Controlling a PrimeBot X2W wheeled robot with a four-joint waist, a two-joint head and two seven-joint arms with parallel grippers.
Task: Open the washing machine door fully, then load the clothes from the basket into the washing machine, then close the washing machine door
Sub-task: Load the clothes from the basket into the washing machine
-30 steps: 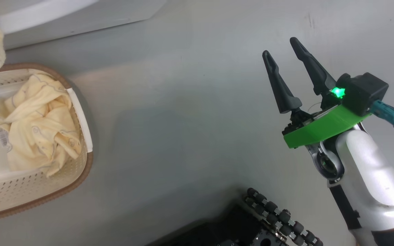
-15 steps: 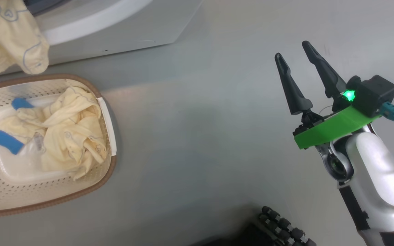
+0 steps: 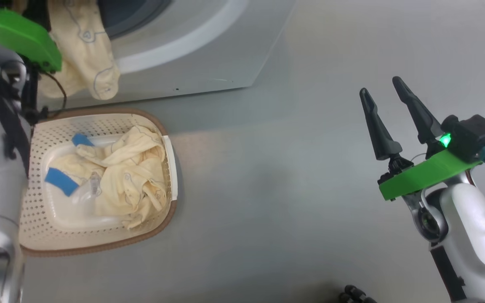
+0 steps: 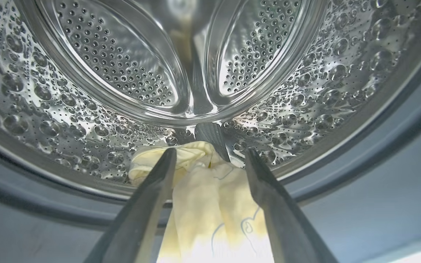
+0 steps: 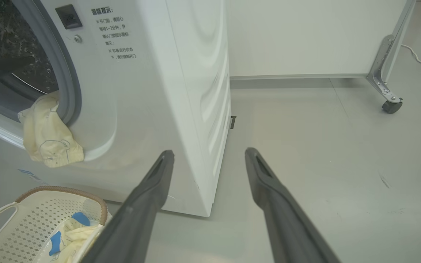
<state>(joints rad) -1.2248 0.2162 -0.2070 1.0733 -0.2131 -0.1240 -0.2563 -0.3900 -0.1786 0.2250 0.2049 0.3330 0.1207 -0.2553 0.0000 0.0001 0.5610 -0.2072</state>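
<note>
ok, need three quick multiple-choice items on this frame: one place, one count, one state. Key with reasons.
1. Where is the hanging garment?
A) on the floor
B) draped over the lip of the washing machine opening
C) on top of the machine

2. How many blue trim pieces show in the basket in the head view?
A) none
B) two
C) five

3. The right gripper is:
A) open, empty
B) shut on a garment
C) shut, empty

Key:
1 B, it hangs from the opening down the front.
2 B, two blue strips lie among the yellow clothes.
3 A, fingers spread, nothing between them.
</note>
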